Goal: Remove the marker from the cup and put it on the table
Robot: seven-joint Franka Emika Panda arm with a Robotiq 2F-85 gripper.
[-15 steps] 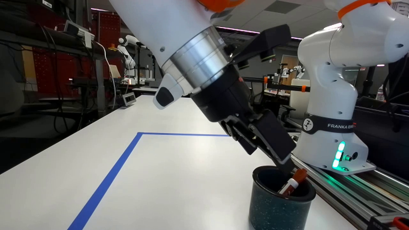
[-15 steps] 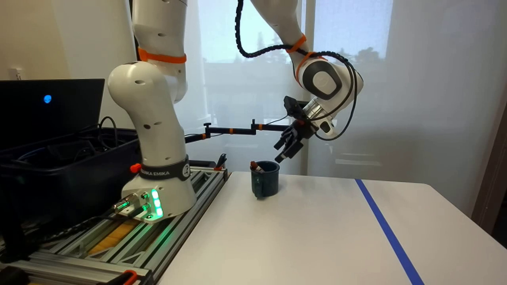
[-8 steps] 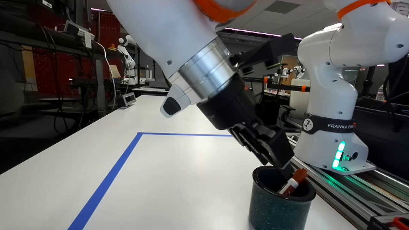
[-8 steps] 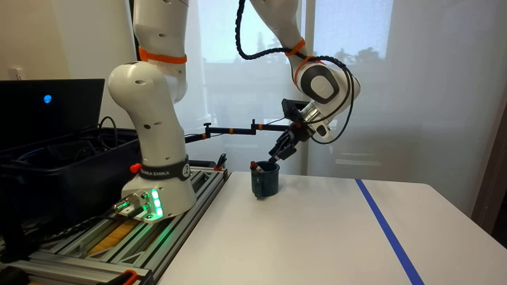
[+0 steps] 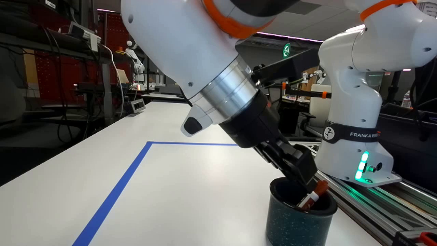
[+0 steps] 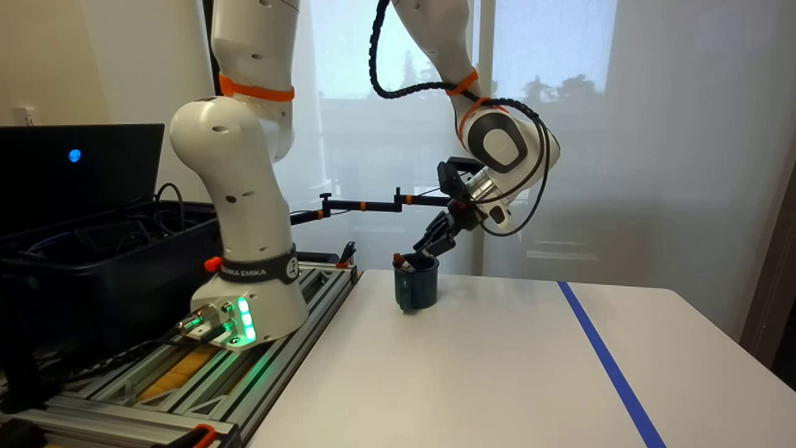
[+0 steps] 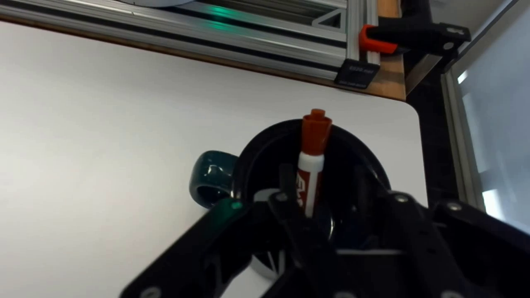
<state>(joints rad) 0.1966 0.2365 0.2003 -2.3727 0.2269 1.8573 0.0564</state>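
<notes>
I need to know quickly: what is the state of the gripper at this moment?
Gripper: open, holding nothing; the marker leans inside the cup.

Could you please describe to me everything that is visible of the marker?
The marker looks plastic: an orange-brown cap with a narrower tip, a white band, then a dark red-brown body with white markings and a white stripe. It slants inside the cup, its capped end up past the rim, apparently leaning on it. The open gripper partly hides its lower end; whether they touch, I cannot tell.
</notes>
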